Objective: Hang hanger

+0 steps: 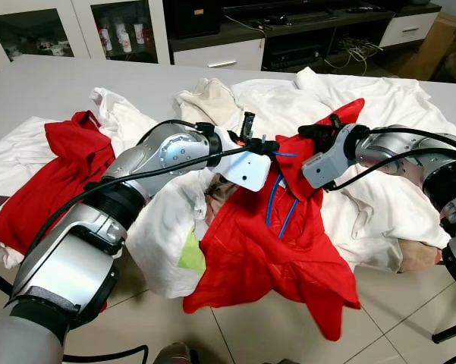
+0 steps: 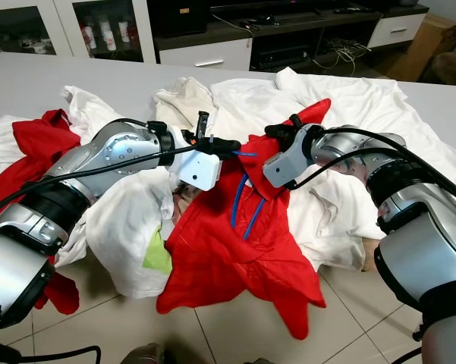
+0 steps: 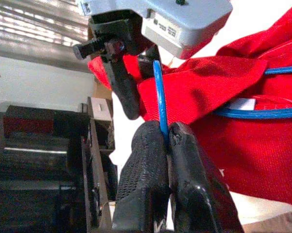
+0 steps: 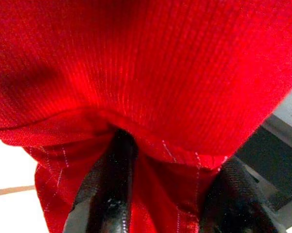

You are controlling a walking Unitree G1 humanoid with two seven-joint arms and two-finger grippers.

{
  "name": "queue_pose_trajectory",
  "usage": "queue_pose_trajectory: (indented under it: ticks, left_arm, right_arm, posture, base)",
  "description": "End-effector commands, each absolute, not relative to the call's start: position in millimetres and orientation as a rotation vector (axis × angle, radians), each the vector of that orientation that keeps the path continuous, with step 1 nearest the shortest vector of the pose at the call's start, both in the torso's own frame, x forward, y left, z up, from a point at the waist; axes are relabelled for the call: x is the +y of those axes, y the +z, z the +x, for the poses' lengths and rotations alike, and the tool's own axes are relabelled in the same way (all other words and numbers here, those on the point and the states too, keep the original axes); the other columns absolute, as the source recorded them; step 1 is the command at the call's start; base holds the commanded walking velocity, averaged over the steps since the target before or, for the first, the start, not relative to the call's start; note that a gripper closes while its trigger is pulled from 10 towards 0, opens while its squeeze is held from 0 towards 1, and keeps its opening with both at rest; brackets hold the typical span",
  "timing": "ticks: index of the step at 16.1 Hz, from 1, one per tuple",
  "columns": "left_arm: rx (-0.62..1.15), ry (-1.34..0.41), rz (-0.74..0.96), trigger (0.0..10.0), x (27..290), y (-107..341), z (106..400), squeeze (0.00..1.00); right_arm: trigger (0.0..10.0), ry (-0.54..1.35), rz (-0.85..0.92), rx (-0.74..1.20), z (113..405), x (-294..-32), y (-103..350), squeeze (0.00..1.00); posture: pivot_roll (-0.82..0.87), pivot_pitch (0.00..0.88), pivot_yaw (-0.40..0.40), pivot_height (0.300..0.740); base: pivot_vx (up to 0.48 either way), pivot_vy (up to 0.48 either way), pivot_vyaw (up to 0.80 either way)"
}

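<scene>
Right pincer is open at the red shirt; blue hanger (image 3: 159, 97) is pinched by the left pincer (image 3: 167, 138). Threading into the collar is judged next.

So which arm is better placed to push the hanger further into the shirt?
Left. Its tool already pinches the blue hanger, while the right tool is open at the red shirt.
</scene>
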State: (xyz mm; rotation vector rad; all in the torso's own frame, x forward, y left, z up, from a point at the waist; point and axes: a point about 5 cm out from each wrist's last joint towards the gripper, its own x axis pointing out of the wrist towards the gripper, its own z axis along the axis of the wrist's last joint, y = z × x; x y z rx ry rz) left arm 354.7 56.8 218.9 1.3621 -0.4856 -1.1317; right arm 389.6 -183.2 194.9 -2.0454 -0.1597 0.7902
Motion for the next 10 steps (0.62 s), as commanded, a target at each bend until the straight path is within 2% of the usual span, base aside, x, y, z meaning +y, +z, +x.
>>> queue_pose_trajectory:
  ticks: [1,10]
  left_arm:
    - [-0.517,-1.069,1.37,10.0,58.7,231.2,359.7,0.0]
    - [-0.546,-0.976,1.345,10.0,59.8,234.1,365.7,0.0]
  right_arm:
    - [0.0,0.768,-2.048,-0.138,391.2,-189.2,199.8,0.0]
    - [0.0,0.676,-1.895,-0.119,390.1,-197.6,192.9,0.0]
  posture:
    - [0.09,0.0,-0.013,0.74]
    - [0.09,0.0,-0.015,0.74]
  base:
    - [0.0,0.0,0.0]
    - [0.0,0.0,0.0]
